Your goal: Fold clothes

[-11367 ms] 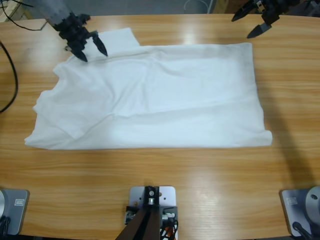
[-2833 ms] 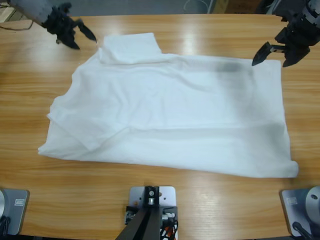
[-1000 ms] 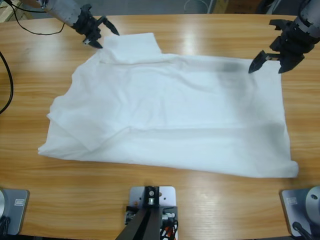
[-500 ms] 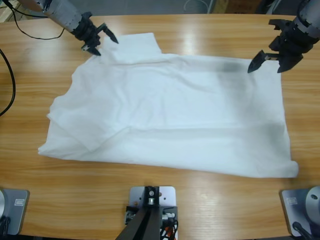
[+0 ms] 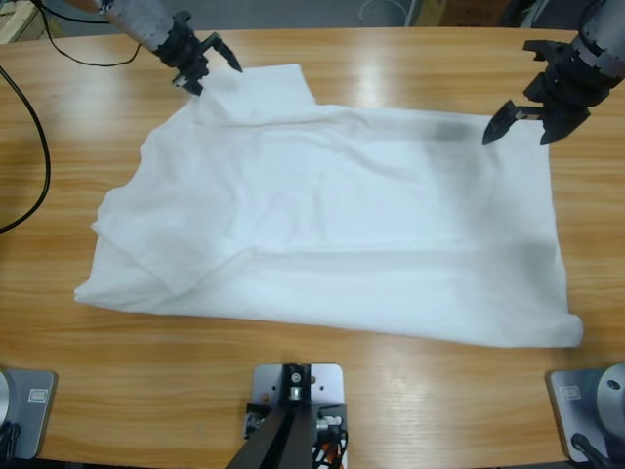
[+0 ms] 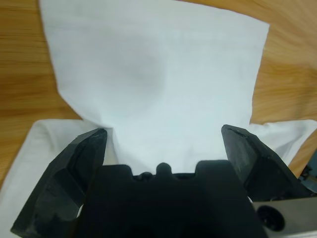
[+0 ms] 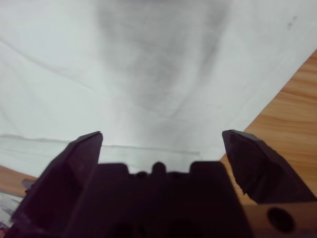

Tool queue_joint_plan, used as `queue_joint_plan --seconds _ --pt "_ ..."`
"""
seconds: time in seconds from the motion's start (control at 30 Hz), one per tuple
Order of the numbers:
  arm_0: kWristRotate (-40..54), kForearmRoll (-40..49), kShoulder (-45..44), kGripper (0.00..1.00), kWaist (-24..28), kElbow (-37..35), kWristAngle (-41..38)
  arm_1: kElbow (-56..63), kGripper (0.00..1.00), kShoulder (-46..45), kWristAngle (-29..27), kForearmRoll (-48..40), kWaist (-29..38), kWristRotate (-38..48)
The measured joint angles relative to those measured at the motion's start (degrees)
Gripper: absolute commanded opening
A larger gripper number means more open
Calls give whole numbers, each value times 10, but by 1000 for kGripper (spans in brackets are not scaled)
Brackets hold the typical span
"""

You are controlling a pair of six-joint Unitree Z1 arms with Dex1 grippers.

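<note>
I am hovering my left hand (image 5: 205,66) wide over the T-shirt (image 5: 322,225) sleeve and my right hand (image 5: 522,117) wide over its corner; both should pinch only the edge.

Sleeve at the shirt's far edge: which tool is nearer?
Left. The left tool hangs open at the sleeve; the right tool sits open at the T-shirt's opposite far corner.

High view looks down at a slant on the table (image 5: 322,391); both wrist views look closely down at the shirt (image 5: 332,225) it shows.
</note>
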Motion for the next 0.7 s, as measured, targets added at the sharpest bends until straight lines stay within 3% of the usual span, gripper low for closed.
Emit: queue_joint_plan --seconds 0.5,0.7 --pt "-8 89 3 904 -10 -10 20 0 982 10 0 -4 -1 0" --pt "-8 92 15 899 -3 -54 22 0 982 15 0 -4 -1 -3"
